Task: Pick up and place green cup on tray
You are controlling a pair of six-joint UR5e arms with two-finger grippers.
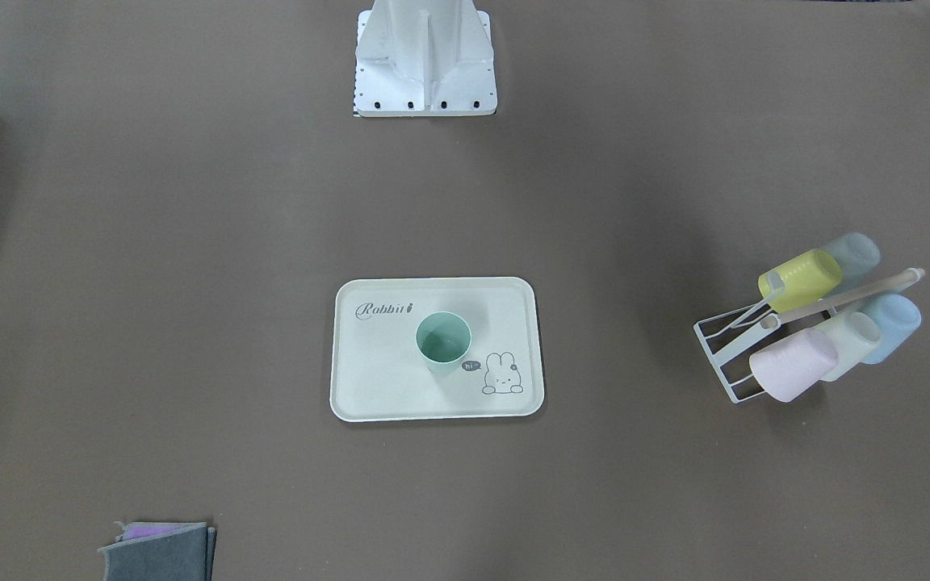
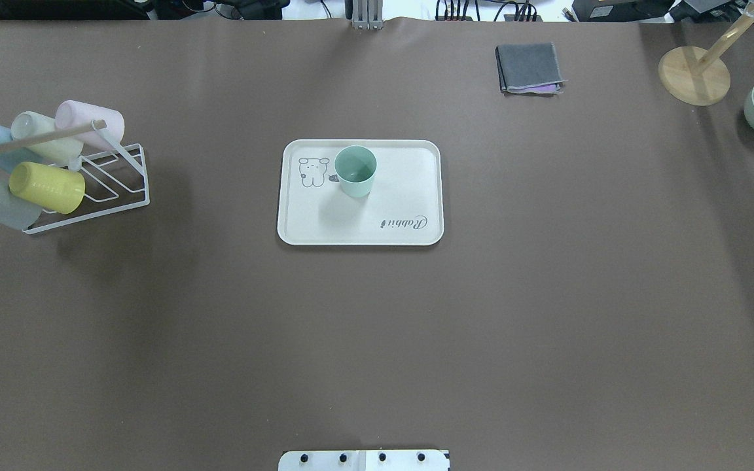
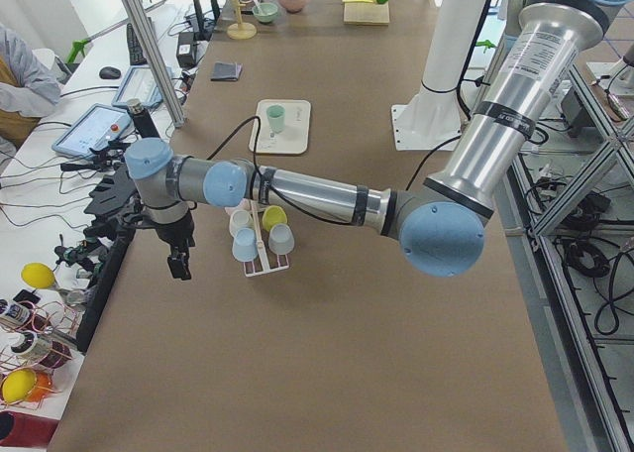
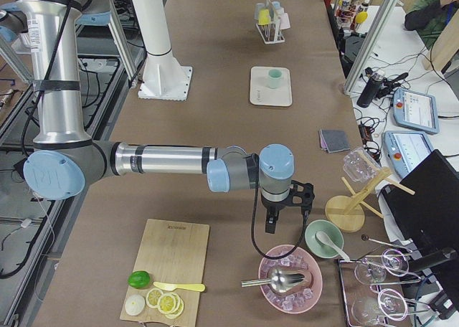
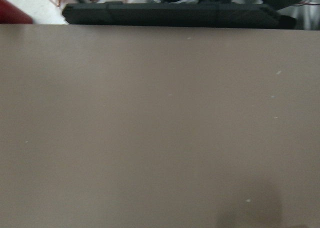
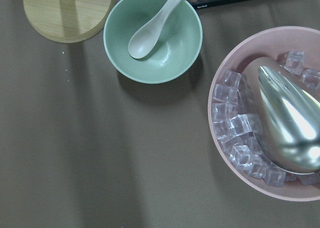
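The green cup (image 1: 443,340) stands upright on the cream tray (image 1: 384,379), near the bunny drawing, at the table's middle. Both also show in the overhead view, cup (image 2: 355,170) and tray (image 2: 383,196). No gripper is near them. My left gripper (image 3: 178,264) hangs over the table's left end, beyond the cup rack; I cannot tell if it is open or shut. My right gripper (image 4: 271,223) hangs over the table's right end above the bowls; it is open. Neither wrist view shows its own fingers.
A white wire rack (image 2: 115,190) holding several pastel cups sits at the left. A folded grey cloth (image 2: 529,69) lies at the far side. A green bowl with a spoon (image 6: 153,35), a pink ice bowl (image 6: 235,153) and a wooden stand base (image 2: 694,75) are at the right end.
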